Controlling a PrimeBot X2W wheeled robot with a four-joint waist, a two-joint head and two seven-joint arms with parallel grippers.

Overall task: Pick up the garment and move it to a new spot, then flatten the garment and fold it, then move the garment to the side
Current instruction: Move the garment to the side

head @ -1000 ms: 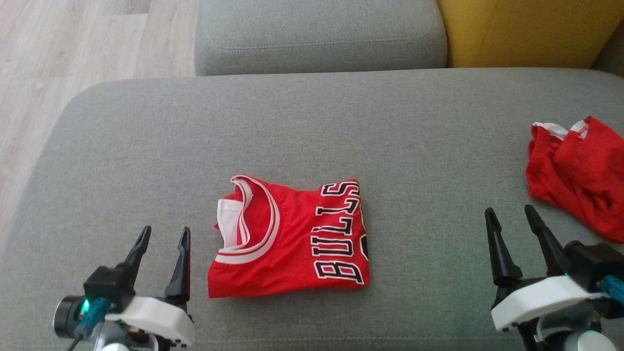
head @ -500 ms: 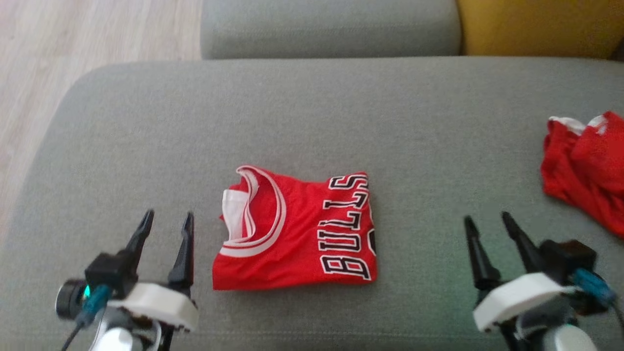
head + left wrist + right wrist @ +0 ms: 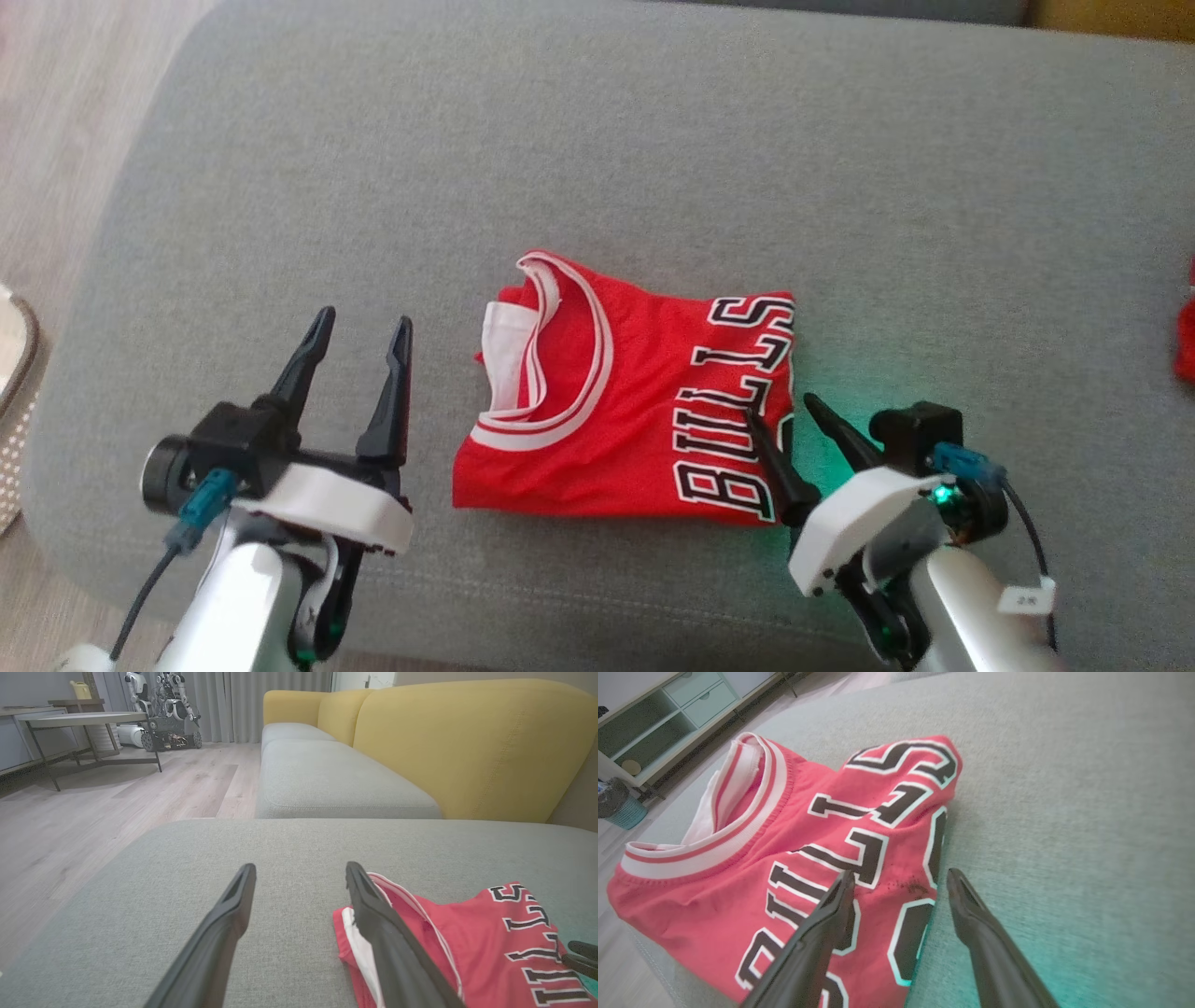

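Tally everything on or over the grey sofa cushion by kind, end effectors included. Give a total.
Red fabric items: 2 (folded red fabric jersey with black BULLS lettering; red cloth piece cut off at the head view's right edge)
Black two-fingered end effectors: 2 (left end effector; right end effector), both open
Total: 4

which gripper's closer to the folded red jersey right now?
Right. The right gripper, open, straddles the lettered edge of the jersey, one fingertip over the fabric. The left gripper sits open off the collar end, with bare cushion between.
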